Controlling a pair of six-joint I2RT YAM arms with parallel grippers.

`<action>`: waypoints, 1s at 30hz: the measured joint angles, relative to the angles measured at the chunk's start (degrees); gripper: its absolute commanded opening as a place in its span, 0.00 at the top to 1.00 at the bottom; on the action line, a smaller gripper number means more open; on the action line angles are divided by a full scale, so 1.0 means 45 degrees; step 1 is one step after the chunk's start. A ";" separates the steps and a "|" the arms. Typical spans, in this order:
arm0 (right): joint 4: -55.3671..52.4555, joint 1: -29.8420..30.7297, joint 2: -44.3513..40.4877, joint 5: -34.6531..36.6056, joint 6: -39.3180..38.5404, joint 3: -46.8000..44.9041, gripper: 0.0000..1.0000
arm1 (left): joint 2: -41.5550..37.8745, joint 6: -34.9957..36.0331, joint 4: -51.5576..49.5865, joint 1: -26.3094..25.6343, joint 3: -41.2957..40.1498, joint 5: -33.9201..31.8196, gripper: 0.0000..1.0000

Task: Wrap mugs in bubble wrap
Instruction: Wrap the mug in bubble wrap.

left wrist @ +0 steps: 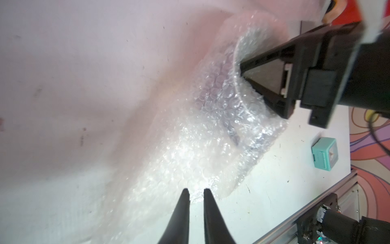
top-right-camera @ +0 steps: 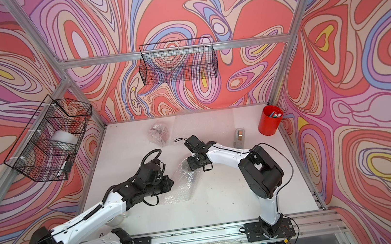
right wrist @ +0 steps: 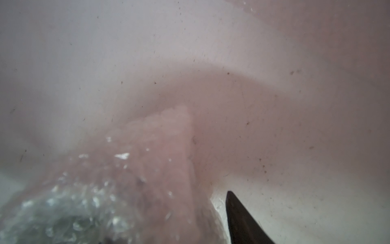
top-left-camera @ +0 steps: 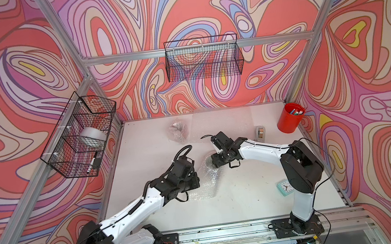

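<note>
White table lies inside walls of bright swirls, and you work near its middle. Far on the left a wire basket hangs on the wall, well apart from the work.

Next comes your left gripper, low over the table. Its jaws stand a little apart, and the near edge of the bubble wrap lies loose at the tips, not pinched. From there the sheet runs up and over the glass mug, which sits at the table's middle with its rim showing through the plastic.

Your right gripper grasps this mug through the wrap. In the right wrist view one finger stands beside the bundle and the other is hidden.

I think the danger is the free edge. Nothing holds it, so the stiff plastic can spring open and uncover the mug. Glass under smooth plastic is also slippery, so the mug may turn or slide in the right jaws if you pull the sheet hard.

Further right lies a small green clock, near enough that a wide swing of the right arm could knock it.
</note>
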 measured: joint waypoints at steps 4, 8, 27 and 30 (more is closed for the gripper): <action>-0.0005 0.0000 0.0000 -0.0005 0.0000 0.0000 0.41 | -0.0685 -0.0049 -0.1632 0.0005 -0.0432 -0.1044 0.72; -0.0010 0.0000 0.0000 -0.0010 0.0000 0.0000 0.41 | -0.0350 -0.0199 -0.2603 0.0083 -0.1127 -0.1622 0.61; -0.0010 0.0000 0.0000 -0.0039 0.0010 0.0000 0.41 | 0.1418 -0.0403 -0.1569 0.0102 -0.1763 -0.1112 0.48; -0.0010 0.0000 0.0000 -0.0039 0.0005 0.0000 0.41 | 0.1836 -0.0442 -0.1345 0.0097 -0.1753 -0.1030 0.49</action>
